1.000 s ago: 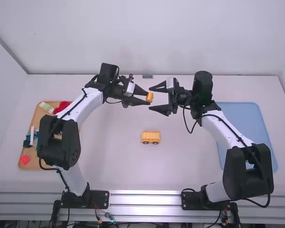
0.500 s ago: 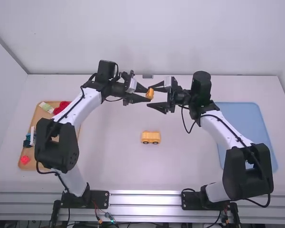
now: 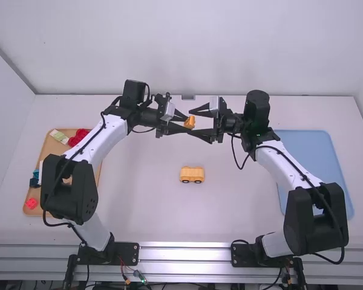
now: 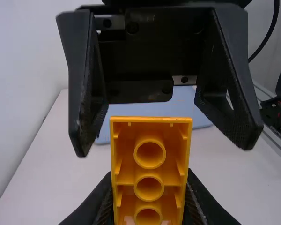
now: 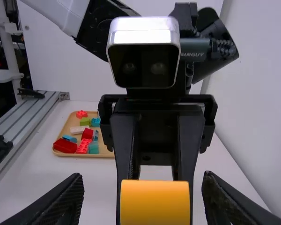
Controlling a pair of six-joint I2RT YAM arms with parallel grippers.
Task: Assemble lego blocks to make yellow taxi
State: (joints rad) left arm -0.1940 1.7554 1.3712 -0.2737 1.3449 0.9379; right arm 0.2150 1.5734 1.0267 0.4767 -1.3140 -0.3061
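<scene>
White walls point(image 3: 181, 48) stand beyond a white table point(image 3: 139, 199), whose near edge is a silvery metal rail point(image 3: 181, 253). At the left, a tan tray point(image 3: 43, 208) bears red, teal, green and white Lego bricks point(image 5: 83, 146).

Toward the middle, the left gripper point(image 3: 189, 122) is closed on a yellow-orange Lego brick point(image 5: 154, 202), held above the table and well beyond the wheeled Lego car base point(image 3: 192, 175). The brick's hollow underside, in the left wrist view, has a row of round tubes with short ribs along the walls; the face in the right wrist view is smooth and plain. The car base is yellow too, a blocky oblong with dark wheels along its near side, and rests on the table.

The right gripper point(image 3: 192, 122) has its fingers spread wide around the brick, gripping nothing. Farther right lies a flat, pale blue tray point(image 3: 314, 157) with rounded corners.
</scene>
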